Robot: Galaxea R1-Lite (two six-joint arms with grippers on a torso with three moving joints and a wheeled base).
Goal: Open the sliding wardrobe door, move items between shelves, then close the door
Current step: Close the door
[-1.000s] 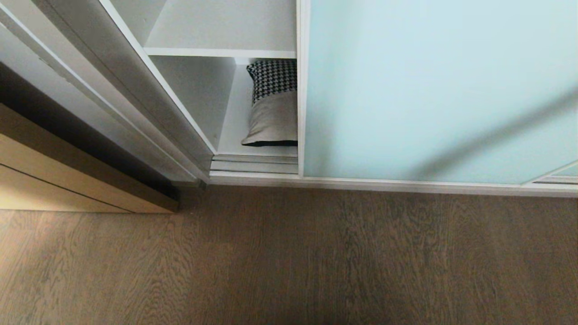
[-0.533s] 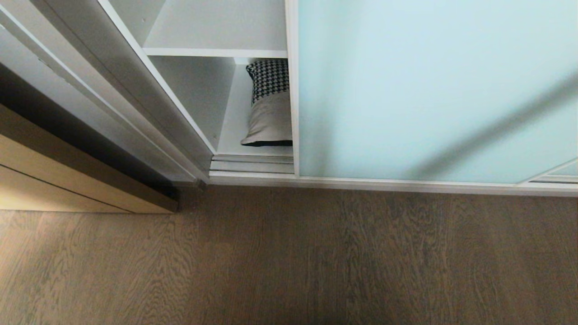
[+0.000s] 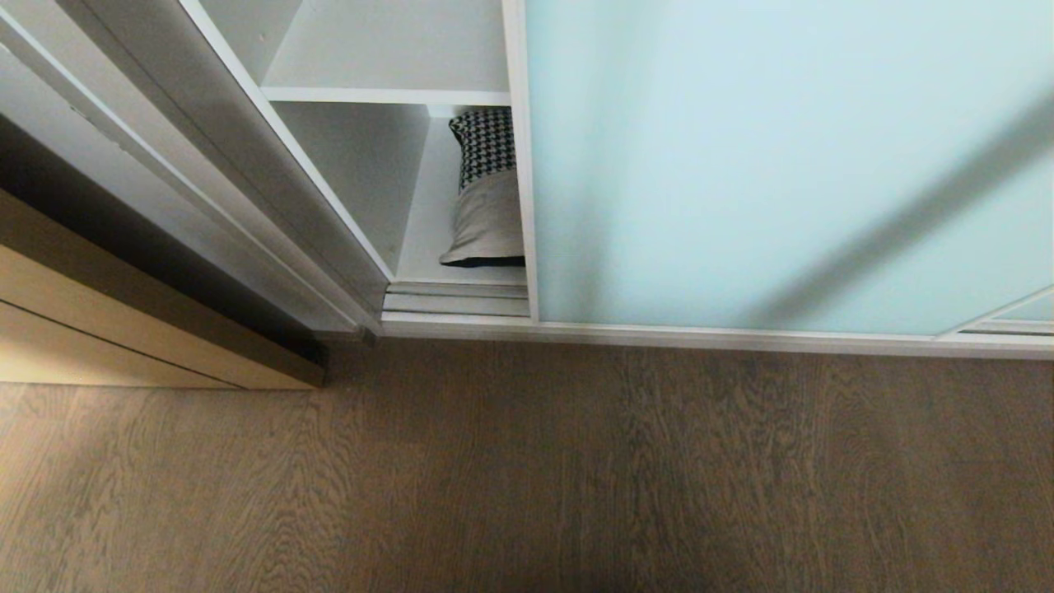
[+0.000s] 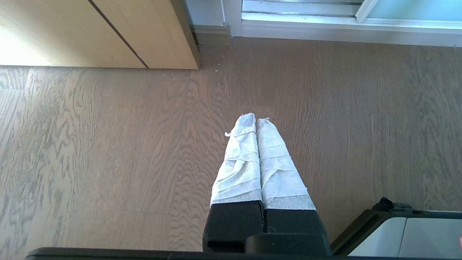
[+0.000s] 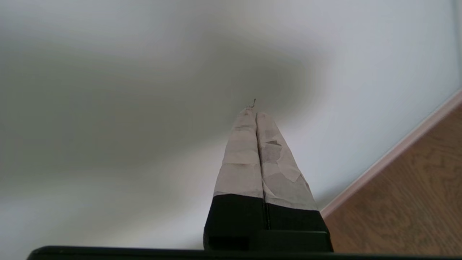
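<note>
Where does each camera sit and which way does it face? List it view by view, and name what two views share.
Head view: up on the head, looking down at the sliding wardrobe door, the cushion on a shelf and the floor; no arm shows.
Left wrist view: behind the shut left gripper, facing the floor.
Right wrist view: behind the shut right gripper, facing the door glass up close.
Shared: all three show door and floor.

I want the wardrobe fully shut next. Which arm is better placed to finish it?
Probably the right: the right gripper, shut, points at the sliding wardrobe door. The left gripper hangs shut over the floor.
</note>
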